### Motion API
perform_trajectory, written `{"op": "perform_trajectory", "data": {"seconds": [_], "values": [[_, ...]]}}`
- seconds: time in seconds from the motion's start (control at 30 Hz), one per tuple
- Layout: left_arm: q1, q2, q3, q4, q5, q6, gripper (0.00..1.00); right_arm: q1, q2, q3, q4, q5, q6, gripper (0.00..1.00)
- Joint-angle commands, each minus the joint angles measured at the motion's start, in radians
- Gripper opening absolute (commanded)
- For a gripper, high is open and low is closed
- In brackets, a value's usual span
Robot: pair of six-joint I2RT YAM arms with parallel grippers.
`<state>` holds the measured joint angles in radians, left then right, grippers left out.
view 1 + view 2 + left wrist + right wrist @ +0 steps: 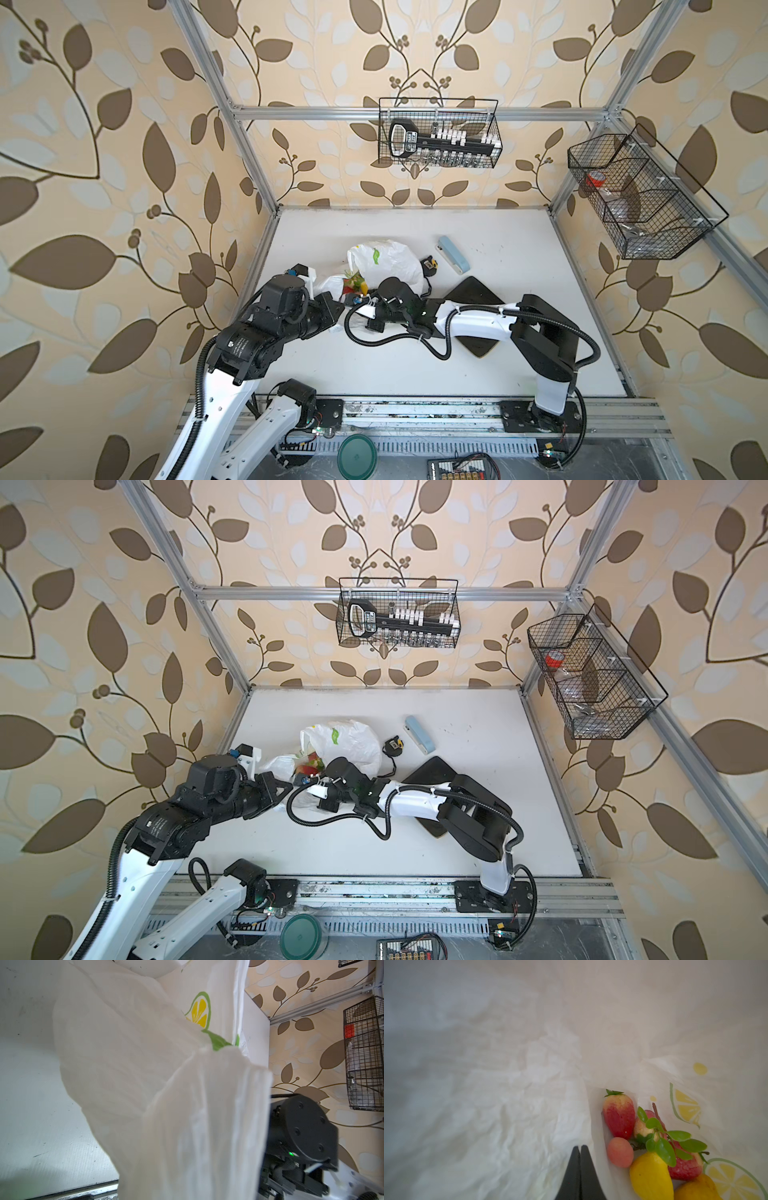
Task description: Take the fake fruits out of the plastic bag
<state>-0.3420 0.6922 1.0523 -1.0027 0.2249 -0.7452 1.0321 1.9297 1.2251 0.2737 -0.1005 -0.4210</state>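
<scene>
Left gripper (334,300), closed, seemingly holds the bag (390,257) mouth up; right gripper (580,1148), pressed together inside beside the fruits (619,1118), must spread to take one.

— Fruit count inside the plastic bag (386,259)?
— Three strawberries (618,1115) (643,1128) (685,1165), two yellow fruits (651,1176) (695,1189), one pink rounded fruit (620,1152).
— And across a top view?
— One bag at centre, two wire baskets (386,158) (665,232) toward upper right, one dark board (473,289), one blue case (454,254), one tape measure (429,266).
</scene>
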Motion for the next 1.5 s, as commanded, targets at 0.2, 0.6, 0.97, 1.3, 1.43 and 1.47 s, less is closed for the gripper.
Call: {"op": "perform_trajectory", "data": {"seconds": [0.2,0.6,0.97,1.3,1.43,1.47], "values": [[-0.009,-0.043,0.042,-0.168,-0.069,0.085,0.00,-0.012,0.111,0.131,-0.160,0.344,-0.048,0.16],[-0.010,-0.071,-0.061,-0.253,0.004,0.124,0.00,-0.086,0.127,0.201,-0.286,0.184,0.892,0.56],[-0.010,-0.067,-0.159,-0.263,0.083,0.123,0.00,-0.088,0.270,0.316,-0.294,0.200,1.062,0.60],[-0.010,-0.072,-0.191,-0.224,0.126,0.108,0.00,-0.066,0.326,0.347,-0.264,0.151,1.083,0.59],[-0.010,-0.076,-0.197,-0.218,0.144,0.112,0.00,-0.063,0.360,0.394,-0.248,0.177,1.099,0.58],[-0.010,-0.078,-0.199,-0.217,0.150,0.112,0.00,-0.063,0.376,0.414,-0.251,0.192,1.110,0.57]]}}
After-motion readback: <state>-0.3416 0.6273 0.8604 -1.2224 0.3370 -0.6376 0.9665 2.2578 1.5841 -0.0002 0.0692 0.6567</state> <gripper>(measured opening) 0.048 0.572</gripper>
